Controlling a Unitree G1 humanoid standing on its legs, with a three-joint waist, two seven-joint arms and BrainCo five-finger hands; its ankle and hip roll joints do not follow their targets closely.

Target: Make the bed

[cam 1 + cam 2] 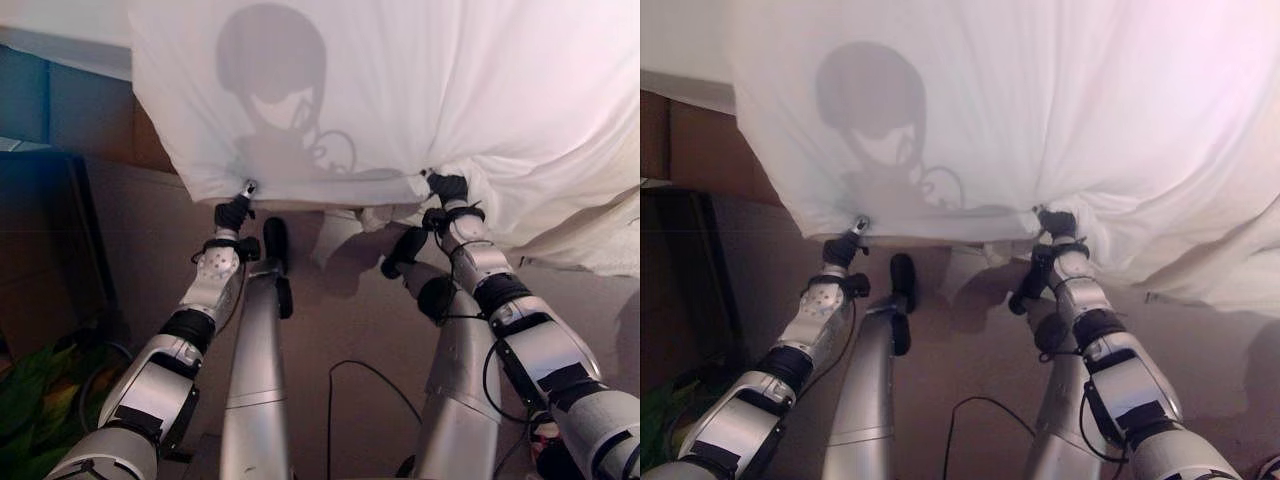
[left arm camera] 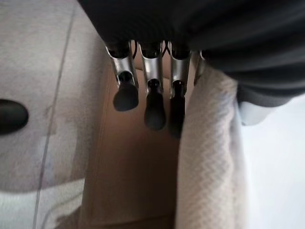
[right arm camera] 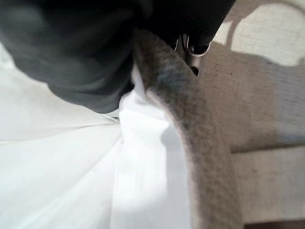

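White sheet (image 1: 420,90), thin and creased, lies spread over the bed before us, its lower hem bunched at two points. We note a woven, waffle-textured edge in the left wrist view. Left hand (image 1: 233,212) has fingers curled round the hem; right hand (image 1: 447,189) pinches a gathered fold. Floor is beige and smooth. Dark cabinet (image 1: 40,250) stands at left.

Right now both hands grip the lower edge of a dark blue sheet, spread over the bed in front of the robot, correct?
Not quite: the sheet is white, not dark blue, as the left eye view shows. The rest holds: the left hand and right hand each grip its lower edge, and the sheet lies spread over the bed in front of the robot.
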